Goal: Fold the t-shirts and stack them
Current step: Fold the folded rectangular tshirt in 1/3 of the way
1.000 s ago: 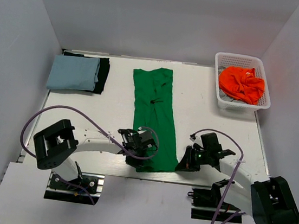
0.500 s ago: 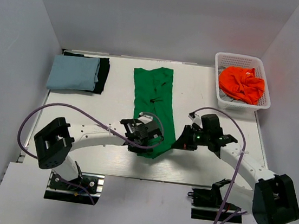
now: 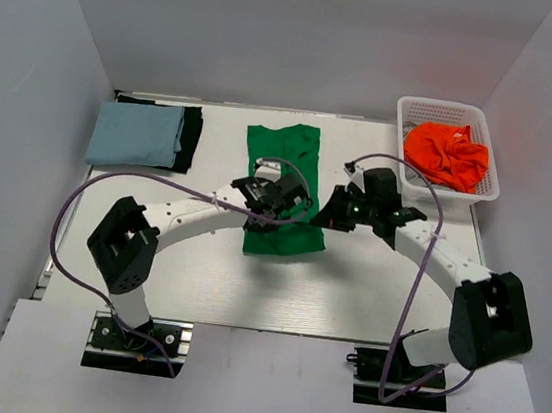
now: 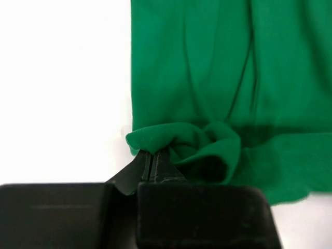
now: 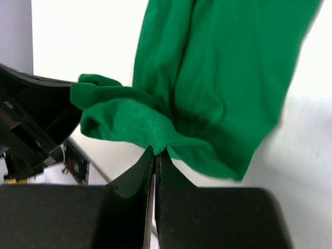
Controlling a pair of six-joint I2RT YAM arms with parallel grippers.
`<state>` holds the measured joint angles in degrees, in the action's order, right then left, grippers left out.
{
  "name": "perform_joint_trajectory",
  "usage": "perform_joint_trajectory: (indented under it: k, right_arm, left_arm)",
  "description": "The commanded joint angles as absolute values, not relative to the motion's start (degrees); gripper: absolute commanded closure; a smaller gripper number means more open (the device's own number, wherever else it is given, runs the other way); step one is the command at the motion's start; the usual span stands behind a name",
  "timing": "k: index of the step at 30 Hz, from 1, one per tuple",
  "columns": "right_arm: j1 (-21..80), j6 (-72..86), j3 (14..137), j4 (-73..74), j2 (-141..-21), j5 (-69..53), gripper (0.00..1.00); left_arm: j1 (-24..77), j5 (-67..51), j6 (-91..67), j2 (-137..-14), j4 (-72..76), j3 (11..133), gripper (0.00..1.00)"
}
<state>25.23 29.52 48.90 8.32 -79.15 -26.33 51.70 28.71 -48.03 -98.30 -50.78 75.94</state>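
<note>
The bright green t-shirt (image 3: 285, 147) lies lengthwise in the middle of the table, its near half doubled back over the far half. My left gripper (image 3: 261, 205) is shut on the hem's left corner (image 4: 155, 137), and the cloth bunches just above its fingertips (image 4: 151, 154). My right gripper (image 3: 329, 216) is shut on the hem's right corner (image 5: 155, 140), lifted off the table. The rest of the green shirt (image 5: 223, 67) hangs beyond the right jaws. A folded pale blue t-shirt (image 3: 135, 136) lies on a black one (image 3: 190, 141) at the far left. An orange t-shirt (image 3: 446, 154) sits crumpled in the basket.
The white mesh basket (image 3: 447, 111) stands at the far right corner. White walls close the table (image 3: 399, 272) on three sides. Purple cables loop from both arms over the table's near half.
Both grippers carried the green shirt's near hem away from the front edge toward the far end, folding the shirt's lower half up over itself. Both stayed shut.
</note>
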Motion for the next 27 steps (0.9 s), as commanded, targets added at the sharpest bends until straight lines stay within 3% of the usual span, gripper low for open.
perform_joint_trajectory:
  k: [1,15,27]
  right_arm:
    - [25.22,28.04,55.19,4.83,-83.05,-23.73,1.0]
    - [24.52,23.82,75.66,7.65,-100.97,-19.86,1.0]
    - [22.33,25.05,81.91,8.0,-109.94,-19.42,1.0]
  left_arm:
    - [48.96,33.13,-43.25,-99.13,-47.38,81.2,1.0]
    - [39.47,29.98,-34.2,-110.65,-41.58,92.29,1.0]
    - [35.86,24.88,-29.0,-116.63,-34.45,95.19,0.99]
